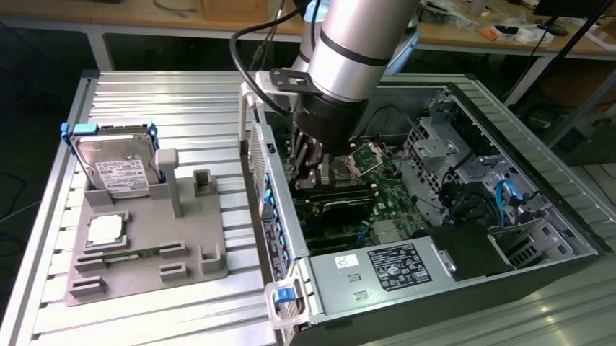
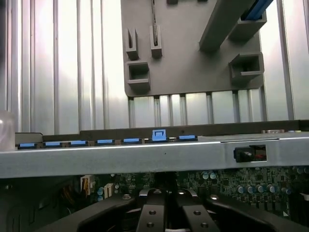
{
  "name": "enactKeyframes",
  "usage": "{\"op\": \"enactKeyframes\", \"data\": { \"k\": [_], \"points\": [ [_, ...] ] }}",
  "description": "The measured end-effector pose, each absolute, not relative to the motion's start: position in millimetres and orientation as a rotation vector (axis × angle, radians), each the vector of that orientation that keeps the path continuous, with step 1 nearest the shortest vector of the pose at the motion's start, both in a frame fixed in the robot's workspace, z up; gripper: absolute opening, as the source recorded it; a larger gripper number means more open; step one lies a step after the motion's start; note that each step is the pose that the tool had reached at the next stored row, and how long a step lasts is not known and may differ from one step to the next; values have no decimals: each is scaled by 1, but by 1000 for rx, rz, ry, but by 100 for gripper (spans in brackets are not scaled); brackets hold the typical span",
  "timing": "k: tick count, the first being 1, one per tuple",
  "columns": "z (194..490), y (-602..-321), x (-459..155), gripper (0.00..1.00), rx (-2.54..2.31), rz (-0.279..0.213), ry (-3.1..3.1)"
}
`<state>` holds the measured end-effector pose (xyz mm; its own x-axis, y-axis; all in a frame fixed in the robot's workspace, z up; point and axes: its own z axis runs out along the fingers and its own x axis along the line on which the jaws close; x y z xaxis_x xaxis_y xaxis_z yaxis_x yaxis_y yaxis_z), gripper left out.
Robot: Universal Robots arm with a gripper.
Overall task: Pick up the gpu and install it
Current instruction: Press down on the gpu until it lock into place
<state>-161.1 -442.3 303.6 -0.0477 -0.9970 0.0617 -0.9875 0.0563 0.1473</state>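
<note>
The hand (image 1: 310,167) sits pressed together inside the open computer case (image 1: 539,180), over the motherboard (image 1: 371,198). A hard drive (image 1: 120,173) stands in the grey holder (image 1: 144,249) near the bench's (image 1: 173,94) edge.

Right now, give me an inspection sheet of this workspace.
Surface: ribbed metal table, bare at the far end.
Job's things: gpu stands edge-on inside the open PC case, over the motherboard, under the end effector.
Clutter: grey fixture tray holding a hard drive, a CPU chip and a memory stick.
End effector: shut, lowered into the case, at the gpu's top edge.
Cables: black cable looping off the arm; blue cable inside the case.
Surroundings: wooden workbench behind, with small items on it.
</note>
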Motion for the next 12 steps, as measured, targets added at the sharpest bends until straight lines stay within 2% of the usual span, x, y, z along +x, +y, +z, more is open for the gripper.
{"op": "enactKeyframes", "data": {
  "k": [3,5,7,10,12],
  "points": [
    [299,-442,-170,11,2063,-101,-2173],
    [306,-442,-167,11,2048,-83,-2160],
    [309,-441,-165,11,2041,-89,-2156],
    [307,-440,-165,11,2026,-142,-2196],
    [304,-440,-165,11,2028,-148,-2198]
  ]
}}
